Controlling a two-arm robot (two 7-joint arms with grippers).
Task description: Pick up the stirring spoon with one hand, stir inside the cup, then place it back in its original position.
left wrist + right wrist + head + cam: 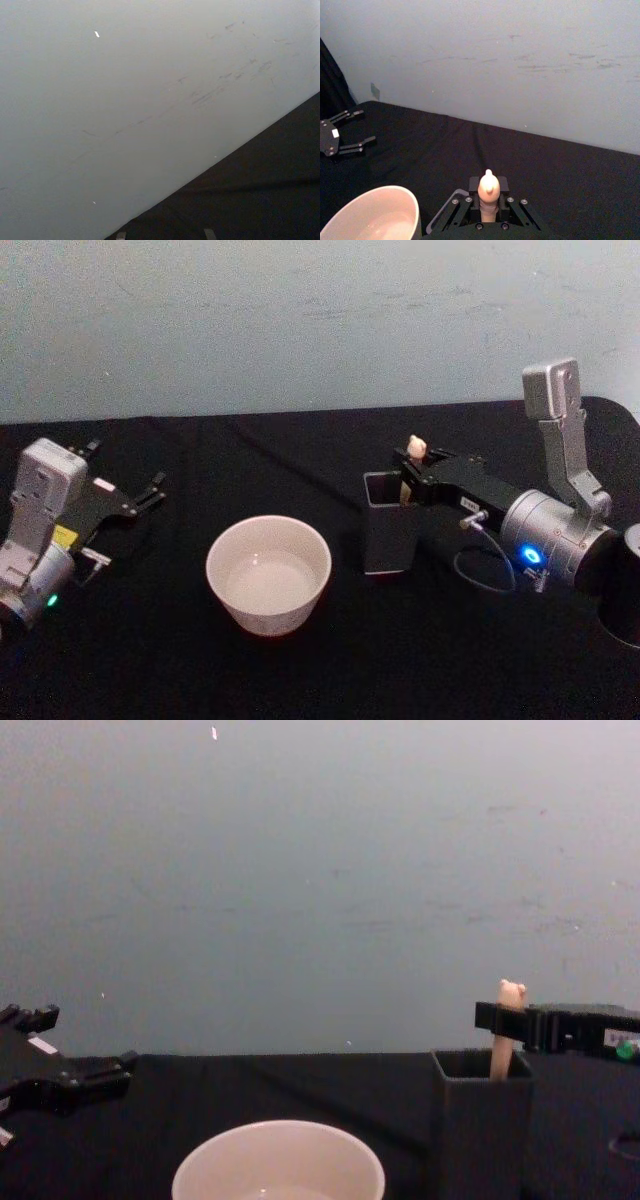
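Chest view: the right claw [503,1017] pinches the spoon [507,1030] handle upright above the dark holder [480,1130]; left claw [152,492] spread, idle.

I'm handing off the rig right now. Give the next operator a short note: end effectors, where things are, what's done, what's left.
Right end effector: shut on the spoon handle, just below the bear head. Spoon stands upright in the holder; bowl is hidden inside it.
Left end effector: open, parked over the table's left side, holding nothing.
Cup: on the table between the arms, to the holder's left, some liquid in it.
Done: the grasp looks set. Whether stirring has happened cannot be told from this moment.
Left, if stirring is not done: lift the spoon, stir in the cup, put it back in the holder, release.
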